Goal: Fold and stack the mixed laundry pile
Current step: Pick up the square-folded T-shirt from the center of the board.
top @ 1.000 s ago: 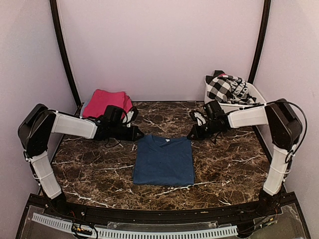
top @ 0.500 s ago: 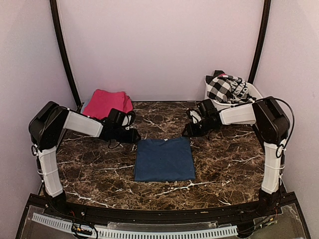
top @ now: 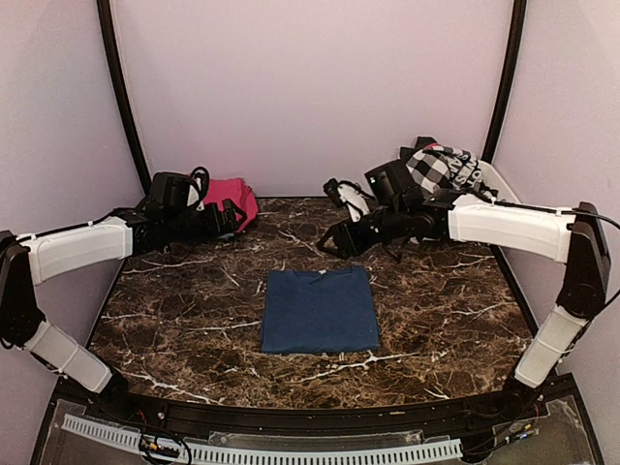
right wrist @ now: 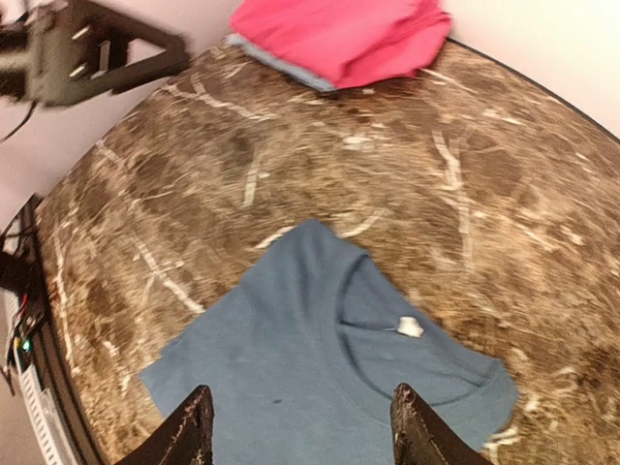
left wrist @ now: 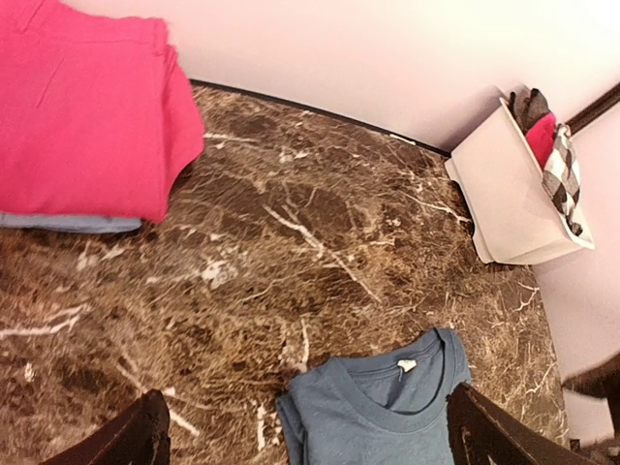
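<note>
A navy-blue T-shirt [top: 320,310] lies folded flat in the middle of the marble table, collar toward the back wall. Both grippers hang apart from it. My left gripper [top: 231,218] is open beside the folded magenta-pink cloth [top: 235,197] at the back left. In the left wrist view its wide jaws [left wrist: 310,441] frame the shirt's collar [left wrist: 387,397] from above. A light-blue piece [left wrist: 68,222] lies under the pink cloth [left wrist: 82,107]. My right gripper [top: 334,240] hovers open behind the shirt [right wrist: 320,378], nothing between its fingers [right wrist: 189,436]. The black-and-white checked garment [top: 441,170] sits in the tub.
A white plastic tub [top: 499,186] stands at the back right corner, holding the checked garment and other cloth. Pale walls close in the back and sides, with black posts at both back corners. A black rail [top: 291,417] runs along the table's front edge.
Both grippers have opened and let go of the shirt's far corners. The left arm swung back toward the pink stack. The right arm rose and moved left behind the shirt.
</note>
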`<state>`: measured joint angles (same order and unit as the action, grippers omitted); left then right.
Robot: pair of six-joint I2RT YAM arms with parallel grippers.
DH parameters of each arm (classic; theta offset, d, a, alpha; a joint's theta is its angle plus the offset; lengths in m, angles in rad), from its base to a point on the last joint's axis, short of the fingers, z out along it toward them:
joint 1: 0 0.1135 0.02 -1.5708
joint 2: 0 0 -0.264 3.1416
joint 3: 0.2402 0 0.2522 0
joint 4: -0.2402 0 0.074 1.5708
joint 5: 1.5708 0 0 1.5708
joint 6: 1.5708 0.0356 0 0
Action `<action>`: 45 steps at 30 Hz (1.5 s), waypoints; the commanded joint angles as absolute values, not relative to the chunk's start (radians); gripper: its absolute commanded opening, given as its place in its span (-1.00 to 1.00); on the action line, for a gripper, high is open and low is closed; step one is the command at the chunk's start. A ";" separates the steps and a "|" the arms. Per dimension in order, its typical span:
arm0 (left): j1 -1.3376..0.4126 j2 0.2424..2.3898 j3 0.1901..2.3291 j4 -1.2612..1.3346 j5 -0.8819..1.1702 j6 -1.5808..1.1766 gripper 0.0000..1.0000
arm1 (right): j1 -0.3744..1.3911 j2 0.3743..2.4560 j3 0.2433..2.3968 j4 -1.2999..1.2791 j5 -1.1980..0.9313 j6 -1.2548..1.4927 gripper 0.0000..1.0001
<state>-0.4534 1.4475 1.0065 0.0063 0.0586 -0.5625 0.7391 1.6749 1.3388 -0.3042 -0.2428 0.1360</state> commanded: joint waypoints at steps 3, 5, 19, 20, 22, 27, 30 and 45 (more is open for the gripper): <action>-0.398 1.333 0.891 -0.194 0.198 -0.683 0.98 | 0.984 1.711 1.331 -0.364 -0.134 0.068 0.13; -0.397 1.286 0.842 -0.168 0.236 -0.686 0.98 | 1.045 1.754 1.350 -0.367 -0.111 0.050 0.11; -0.398 1.077 0.597 -0.100 0.251 -0.836 0.98 | 1.231 2.112 1.589 -0.427 -0.061 -0.041 -0.18; -0.397 1.070 0.587 -0.101 0.243 -0.838 0.98 | 1.240 2.131 1.603 -0.436 -0.046 -0.049 -0.19; -0.398 1.051 0.576 -0.109 0.226 -0.839 0.98 | 1.261 2.165 1.625 -0.449 -0.017 -0.061 -0.19; -0.397 1.048 0.574 -0.135 0.235 -0.804 0.98 | 1.280 2.253 1.672 -0.489 0.072 -0.065 -0.29; -0.397 1.072 0.573 -0.146 0.263 -0.786 0.98 | 1.280 2.266 1.673 -0.494 0.114 -0.058 -0.42; -0.429 1.301 0.415 0.369 0.466 -0.928 0.98 | 1.202 1.995 1.447 -0.209 0.092 -0.001 -1.00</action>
<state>-0.4049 1.2533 0.4381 0.1661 0.3916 -0.8742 1.2434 2.0613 1.4788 -0.3386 0.1223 -0.0345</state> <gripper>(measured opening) 0.990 0.007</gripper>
